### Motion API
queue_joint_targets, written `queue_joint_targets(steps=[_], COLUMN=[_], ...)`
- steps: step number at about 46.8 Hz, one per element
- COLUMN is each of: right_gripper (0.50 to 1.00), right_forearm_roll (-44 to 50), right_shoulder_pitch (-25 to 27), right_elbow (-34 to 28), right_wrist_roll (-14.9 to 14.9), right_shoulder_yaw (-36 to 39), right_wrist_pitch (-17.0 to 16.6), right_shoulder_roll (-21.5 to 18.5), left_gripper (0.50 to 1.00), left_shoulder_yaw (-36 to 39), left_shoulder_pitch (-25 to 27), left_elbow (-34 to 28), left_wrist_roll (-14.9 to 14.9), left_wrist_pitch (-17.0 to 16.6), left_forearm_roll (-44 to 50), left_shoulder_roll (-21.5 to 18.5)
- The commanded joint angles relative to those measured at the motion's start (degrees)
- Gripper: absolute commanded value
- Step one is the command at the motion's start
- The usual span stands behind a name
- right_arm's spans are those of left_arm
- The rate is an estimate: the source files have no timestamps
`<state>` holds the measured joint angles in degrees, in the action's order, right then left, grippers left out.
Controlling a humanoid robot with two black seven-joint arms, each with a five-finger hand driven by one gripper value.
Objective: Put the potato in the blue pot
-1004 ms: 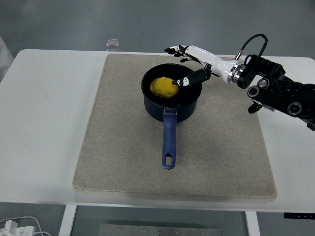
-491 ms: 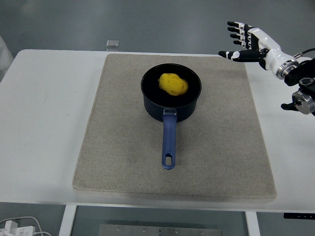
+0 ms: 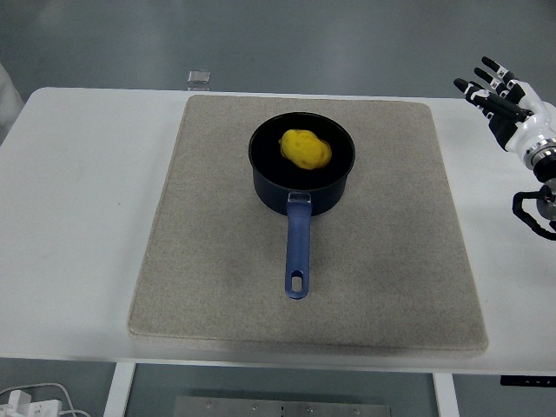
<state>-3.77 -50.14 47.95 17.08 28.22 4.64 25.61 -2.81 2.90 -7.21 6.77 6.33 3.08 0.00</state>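
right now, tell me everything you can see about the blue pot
The blue pot is a small, dark navy saucepan with a round body and a black-looking inside. One long, lighter blue handle points toward the table's near edge, with a hanging hole at its end. It stands upright, lid off, on the grey mat, a little behind the mat's middle. Inside lies the yellow potato, roughly in the middle of the bowl. No hand touches the pot; the right hand is off at the table's right edge.

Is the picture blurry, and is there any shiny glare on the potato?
Head view: sharp all over, even light; the potato looks matte with no glare, the pot casts a soft shadow on the mat, and the right hand at the edge is crisp.
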Motion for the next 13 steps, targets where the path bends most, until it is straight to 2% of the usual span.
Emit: queue_joint_targets(steps=[1,7,13], right_gripper=[0.928,0.928,0.928], right_forearm_roll=[-0.98,-0.89,-0.89], right_shoulder_pitch=[1.0,1.27,1.53], right_elbow=[0.04,-0.05,-0.05], right_wrist_roll=[-0.03,-0.03,-0.03], right_shoulder_yaw=[2.18,2.89,2.89], right_wrist_pitch=[0.1,0.28,0.19], right_shoulder_roll=[-1.79,-3.64,-3.64], left_gripper=[0.999,0.999,0.999], left_shoulder_yaw=[0.0,0.0,0.0], left_shoulder_pitch=[0.0,0.0,0.0], left_elbow=[0.0,0.0,0.0], left_wrist_roll=[0.0,0.0,0.0], left_wrist_pitch=[0.0,0.0,0.0], left_forearm_roll=[-0.01,-0.01,-0.01], left_shoulder_roll=[0.0,0.0,0.0])
